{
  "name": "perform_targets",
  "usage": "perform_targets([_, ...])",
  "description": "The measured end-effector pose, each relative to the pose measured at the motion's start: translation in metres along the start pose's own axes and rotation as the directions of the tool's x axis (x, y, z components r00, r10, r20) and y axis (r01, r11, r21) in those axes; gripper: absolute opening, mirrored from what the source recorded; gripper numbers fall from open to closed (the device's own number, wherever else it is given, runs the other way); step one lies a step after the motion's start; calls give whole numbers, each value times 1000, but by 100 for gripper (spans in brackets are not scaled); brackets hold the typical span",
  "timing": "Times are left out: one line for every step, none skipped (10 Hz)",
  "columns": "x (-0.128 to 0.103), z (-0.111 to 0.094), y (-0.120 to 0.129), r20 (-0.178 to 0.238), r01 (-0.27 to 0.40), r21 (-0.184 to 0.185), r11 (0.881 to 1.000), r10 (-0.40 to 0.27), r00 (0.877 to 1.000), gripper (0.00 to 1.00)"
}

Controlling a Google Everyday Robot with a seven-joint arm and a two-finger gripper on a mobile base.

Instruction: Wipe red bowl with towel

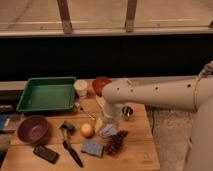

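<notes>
The red bowl [98, 83] stands at the back of the wooden table [136, 150], its right side hidden behind my arm. The towel [107, 131], a small crumpled grey-blue cloth, lies near the table's middle, right of an apple [87, 130]. My arm reaches in from the right, and its bulky white wrist sits just in front of the bowl. The gripper [111, 119] hangs down from the wrist directly over the towel, open, its fingertips still well above the cloth. The towel still rests on the table.
A green tray [24, 102] sits at the back left with a white cup [80, 88] beside it. A purple bowl [33, 129], a dark flat device [45, 153] and a black brush [70, 145] lie front left. A blue sponge [92, 147], pine cone [116, 142] and small metal cup [127, 112] surround the towel.
</notes>
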Motion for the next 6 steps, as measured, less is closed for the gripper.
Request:
perform_targets([-2, 2, 1, 8, 11, 11, 1000, -11, 1000, 65])
perform_targets([-6, 3, 4, 25, 26, 18, 999, -27, 999, 65])
perform_targets([-7, 4, 1, 34, 35, 33, 999, -36, 999, 65])
perform_targets([-11, 3, -2, 49, 46, 49, 998, -48, 998, 65])
perform_targets([-16, 7, -3, 49, 70, 70, 995, -74, 996, 65])
perform_targets([-22, 9, -3, 49, 96, 80, 992, -100, 994, 65])
